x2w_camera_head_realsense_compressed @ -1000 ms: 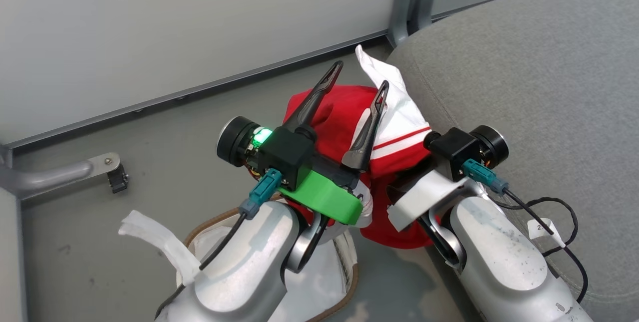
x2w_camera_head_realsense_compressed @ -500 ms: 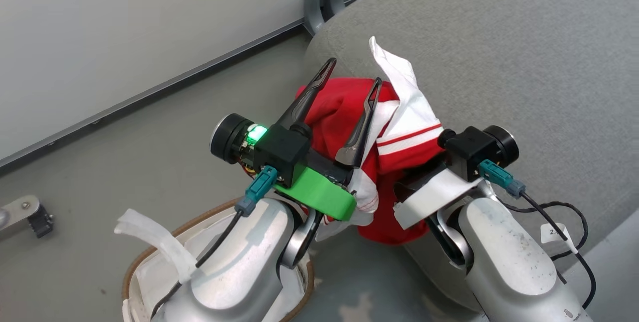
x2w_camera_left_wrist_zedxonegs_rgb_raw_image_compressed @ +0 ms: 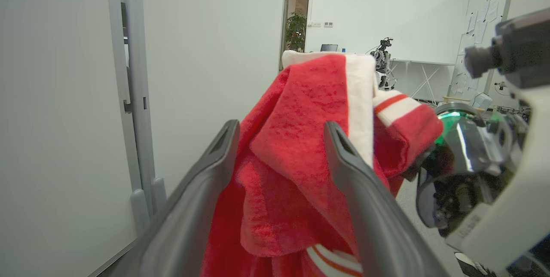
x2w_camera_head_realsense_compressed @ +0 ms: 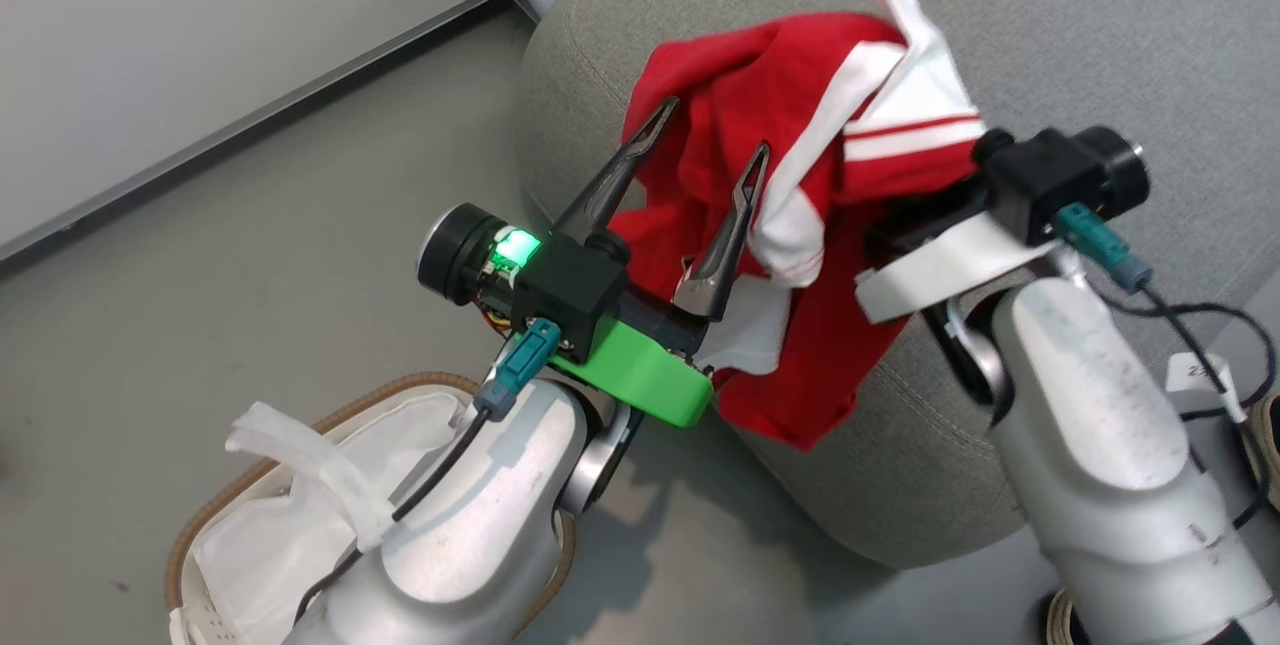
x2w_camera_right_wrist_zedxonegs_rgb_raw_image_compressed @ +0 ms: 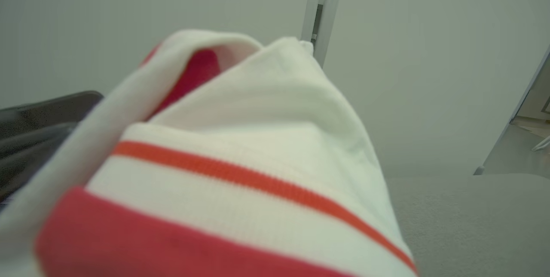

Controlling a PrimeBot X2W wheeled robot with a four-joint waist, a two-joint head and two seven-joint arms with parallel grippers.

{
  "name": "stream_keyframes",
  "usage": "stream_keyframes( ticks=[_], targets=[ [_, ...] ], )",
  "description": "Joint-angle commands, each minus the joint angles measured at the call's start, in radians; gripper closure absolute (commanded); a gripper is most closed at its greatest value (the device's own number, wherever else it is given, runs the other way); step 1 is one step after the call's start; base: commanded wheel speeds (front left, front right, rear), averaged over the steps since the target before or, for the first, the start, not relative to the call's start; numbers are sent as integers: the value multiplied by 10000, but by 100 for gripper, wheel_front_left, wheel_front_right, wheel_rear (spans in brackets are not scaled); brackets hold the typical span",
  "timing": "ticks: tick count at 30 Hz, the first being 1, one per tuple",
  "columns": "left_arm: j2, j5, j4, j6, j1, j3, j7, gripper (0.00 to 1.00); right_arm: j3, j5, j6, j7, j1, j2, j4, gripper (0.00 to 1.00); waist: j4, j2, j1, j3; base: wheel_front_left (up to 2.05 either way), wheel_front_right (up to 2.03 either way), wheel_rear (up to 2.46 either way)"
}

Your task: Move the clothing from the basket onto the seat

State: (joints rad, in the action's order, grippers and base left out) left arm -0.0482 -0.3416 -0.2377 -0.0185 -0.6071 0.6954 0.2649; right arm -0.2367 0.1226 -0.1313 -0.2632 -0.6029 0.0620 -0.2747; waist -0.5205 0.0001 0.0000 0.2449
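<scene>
Left gripper (x2w_camera_head_realsense_compressed: 715,128) fingers stand apart, right gripper (x2w_camera_head_realsense_compressed: 905,225) is closed on the red jersey (x2w_camera_head_realsense_compressed: 760,95); best carry it farther right over the grey seat (x2w_camera_head_realsense_compressed: 1100,25) before release.

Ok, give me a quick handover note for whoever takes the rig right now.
Left end effector: open, fingers spread in front of the jersey, gripping nothing.
Right end effector: the jersey hangs from it; grip is closed on it.
Jersey: in the air over the seat edge, hem dangling by its side.
Basket: on the floor, liner showing inside.
Done: jersey out of the basket.
Left: lower it onto the seat and let go.
</scene>
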Motion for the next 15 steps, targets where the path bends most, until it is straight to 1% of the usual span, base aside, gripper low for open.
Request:
stream_keyframes(
  ticks=[1,5,11,15],
  targets=[
    [-49,160,-60,46,-266,-50,-7,0,318,-195,12,-23,-507,257,107,100,234,-1,0,561,0,0,0],
    [-50,308,-173,83,-480,-150,-7,0,1105,-456,10,-23,-1617,964,209,100,549,-1,0,1112,0,0,0],
    [-47,617,-302,191,-785,-321,-7,0,1924,-915,12,-21,-3195,2334,261,100,1026,-1,0,1966,0,0,0],
    [-47,791,-330,249,-998,-396,-7,0,2310,-1181,10,-21,-3961,3025,45,100,1357,-1,0,2517,0,0,0]
  ],
)
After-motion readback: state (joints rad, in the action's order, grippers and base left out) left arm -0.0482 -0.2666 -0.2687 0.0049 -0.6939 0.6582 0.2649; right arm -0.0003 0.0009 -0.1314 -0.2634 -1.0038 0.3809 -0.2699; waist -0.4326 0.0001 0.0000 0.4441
